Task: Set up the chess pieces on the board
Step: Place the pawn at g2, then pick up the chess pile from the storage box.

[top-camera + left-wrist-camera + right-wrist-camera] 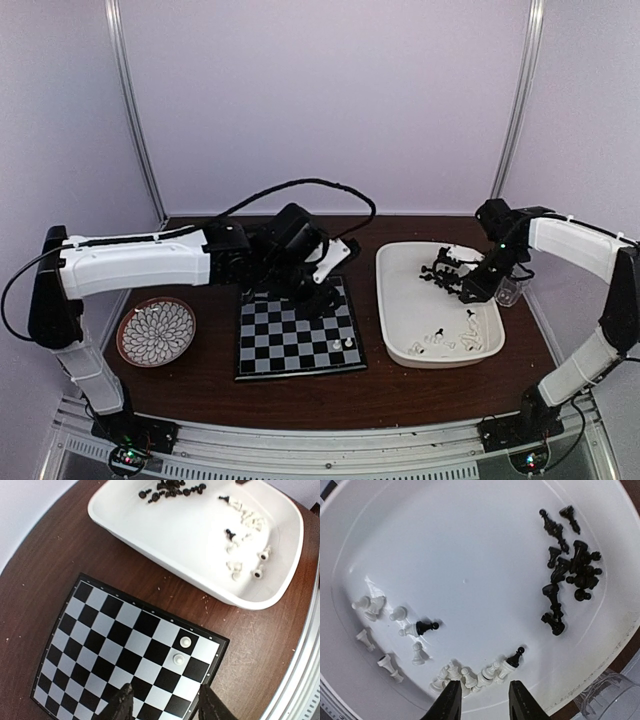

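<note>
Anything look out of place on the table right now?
Nothing damaged. In the white tray, chess pieces lie toppled, and two black ones sit among the white heap. The board lies slightly askew.

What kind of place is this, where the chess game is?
Probably a robot lab's test booth, not a home: the left arm and right arm are bolted to a metal rail, and plain pale walls with metal posts box in the small table.
</note>
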`<control>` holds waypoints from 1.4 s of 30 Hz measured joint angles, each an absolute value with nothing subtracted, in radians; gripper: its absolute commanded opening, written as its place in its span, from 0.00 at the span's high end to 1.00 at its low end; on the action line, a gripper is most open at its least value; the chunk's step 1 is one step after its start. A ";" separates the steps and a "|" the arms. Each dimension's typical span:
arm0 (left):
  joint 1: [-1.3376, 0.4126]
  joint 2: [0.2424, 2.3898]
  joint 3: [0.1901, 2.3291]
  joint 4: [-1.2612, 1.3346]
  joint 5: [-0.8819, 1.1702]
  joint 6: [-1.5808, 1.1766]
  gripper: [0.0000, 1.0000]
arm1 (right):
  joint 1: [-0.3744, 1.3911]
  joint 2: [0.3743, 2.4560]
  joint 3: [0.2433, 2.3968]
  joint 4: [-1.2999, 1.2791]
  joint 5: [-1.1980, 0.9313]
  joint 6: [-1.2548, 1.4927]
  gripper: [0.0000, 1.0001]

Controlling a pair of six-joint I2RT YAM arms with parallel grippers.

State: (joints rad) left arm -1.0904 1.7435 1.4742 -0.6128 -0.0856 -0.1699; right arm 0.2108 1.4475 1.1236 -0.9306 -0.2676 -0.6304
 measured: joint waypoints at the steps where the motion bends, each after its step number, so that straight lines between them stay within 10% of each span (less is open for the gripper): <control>1: -1.090 1.723 1.462 -0.596 -0.092 -0.172 0.55 | 0.211 1.473 1.124 -0.940 -0.246 -0.632 0.69; 33: -1.090 1.717 1.374 -0.496 -0.119 -0.208 0.55 | 0.287 1.818 1.136 -1.014 0.059 -0.536 0.68; 42: -1.090 1.731 1.374 -0.493 -0.115 -0.208 0.55 | 0.292 1.839 1.159 -1.028 0.040 -0.517 0.83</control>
